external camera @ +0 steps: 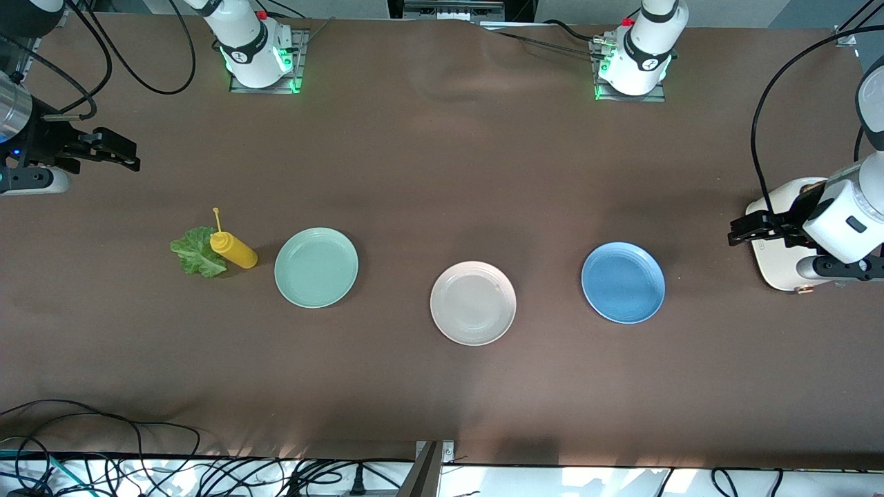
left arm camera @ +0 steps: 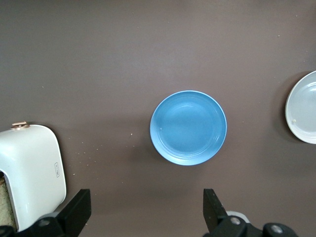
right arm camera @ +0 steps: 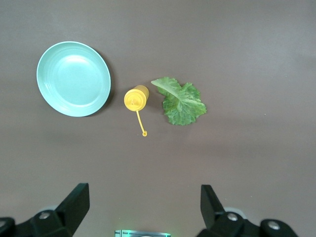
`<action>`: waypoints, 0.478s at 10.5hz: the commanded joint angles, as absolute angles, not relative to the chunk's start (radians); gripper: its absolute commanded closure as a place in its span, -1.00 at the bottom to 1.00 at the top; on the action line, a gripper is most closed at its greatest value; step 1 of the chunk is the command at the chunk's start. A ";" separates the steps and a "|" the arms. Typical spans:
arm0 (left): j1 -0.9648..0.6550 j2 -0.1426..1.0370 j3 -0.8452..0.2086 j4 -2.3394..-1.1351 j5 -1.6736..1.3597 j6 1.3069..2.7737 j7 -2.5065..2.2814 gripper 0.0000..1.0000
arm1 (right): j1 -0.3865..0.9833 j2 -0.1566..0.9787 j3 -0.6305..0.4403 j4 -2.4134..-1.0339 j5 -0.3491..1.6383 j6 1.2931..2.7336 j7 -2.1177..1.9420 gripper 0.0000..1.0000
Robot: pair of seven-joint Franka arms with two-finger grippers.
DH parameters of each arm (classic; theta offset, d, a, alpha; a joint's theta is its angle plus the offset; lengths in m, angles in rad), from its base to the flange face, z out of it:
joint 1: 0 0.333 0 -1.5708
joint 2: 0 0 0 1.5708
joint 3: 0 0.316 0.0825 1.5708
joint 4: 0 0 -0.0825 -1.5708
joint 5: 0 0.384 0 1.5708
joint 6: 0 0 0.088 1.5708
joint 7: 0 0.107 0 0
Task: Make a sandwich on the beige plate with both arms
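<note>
- Beige is my target: the beige plate (external camera: 473, 302) sits bare in the middle of the table, between the mint-green plate (external camera: 316, 267) and the blue plate (external camera: 623, 282). Nothing is on it yet.
- My worry is dropping food on the wrong plate; all three share one shape and lie in a row.
- The lettuce leaf (external camera: 197, 252) lies flat toward the right arm's end, touching the yellow squeeze bottle (external camera: 235, 249). Pinching the leaf could knock that bottle over or drag it along, and a thin leaf on cloth may slip the fingers.
- I can see no loose toast; the white toaster (external camera: 777, 245) under the left arm shows a brown grainy patch at its slot in the left wrist view, which I judge to be bread.
- The right gripper (external camera: 103, 150) hangs with jaws apart, holding nothing, over bare table.
- The left gripper (external camera: 749, 228) hovers at the toaster, jaws apart and empty too.
</note>
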State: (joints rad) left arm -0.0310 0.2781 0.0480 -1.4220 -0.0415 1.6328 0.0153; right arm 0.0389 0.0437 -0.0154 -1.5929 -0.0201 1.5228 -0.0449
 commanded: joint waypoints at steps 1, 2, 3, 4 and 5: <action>-0.018 0.284 0.037 -1.396 -0.017 1.615 0.020 -1.00 | 0.035 0.048 -0.011 -1.568 -0.031 1.502 -0.049 -1.00; -0.017 0.281 0.035 -1.391 -0.020 1.615 0.020 -1.00 | 0.035 0.048 -0.011 -1.568 -0.031 1.502 -0.052 -1.00; -0.018 0.281 0.035 -1.391 -0.020 1.614 0.020 -1.00 | 0.034 0.046 -0.012 -1.568 -0.031 1.502 -0.052 -1.00; -0.018 0.281 0.035 -1.390 -0.018 1.614 0.020 -1.00 | 0.034 0.046 -0.011 -1.568 -0.031 1.502 -0.052 -1.00; -0.017 0.282 0.035 -1.391 -0.017 1.614 0.023 -1.00 | 0.035 0.048 -0.011 -1.568 -0.031 1.500 -0.052 -1.00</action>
State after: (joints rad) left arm -0.0280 0.2780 0.0477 -1.4130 -0.0415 1.6328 0.0152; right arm 0.0389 0.0437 -0.0154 -1.5920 -0.0201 1.5228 -0.0449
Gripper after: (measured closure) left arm 0.000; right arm 0.000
